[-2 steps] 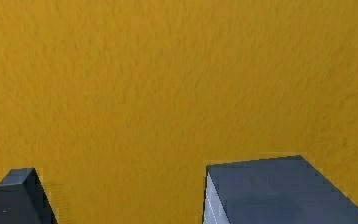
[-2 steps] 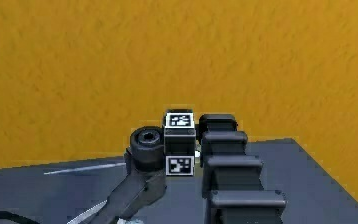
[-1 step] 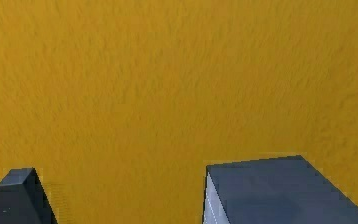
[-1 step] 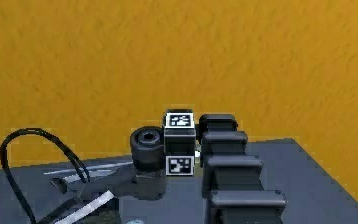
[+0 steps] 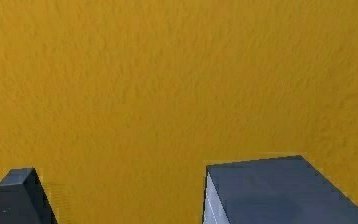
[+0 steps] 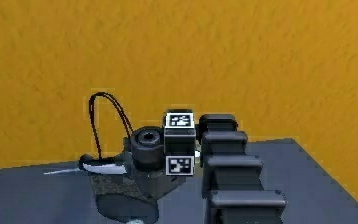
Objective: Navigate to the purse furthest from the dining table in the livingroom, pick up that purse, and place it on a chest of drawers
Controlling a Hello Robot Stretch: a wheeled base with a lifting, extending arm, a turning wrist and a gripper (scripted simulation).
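Grey-blue is the flat top (image 6: 317,170) on which the work stands, and on its left part lies the purse (image 6: 105,170), dark-bodied, with a thin dark loop of handle rising above it. Just to the right sits the round wrist joint. With the purse resting on the top at its far end, I cannot tell whether the gripper holds anything, nor can its state be read. Whether this top is where the purse is fetched from or the chest of drawers it goes to cannot be made out. In either case I judge that the next motion should be slow and straight up and down, so the body is not dragged across the top and the loop does not catch on the gripper. Further right come the white squares (image 6: 179,120) and the dark arm (image 6: 232,175), crossing the top's near edge at its middle. Behind the top's far edge stands a mustard-orange wall (image 6: 287,60). In the forward view a dark block (image 5: 22,195) lies well left of a grey-blue box (image 5: 277,190), probably this same top.
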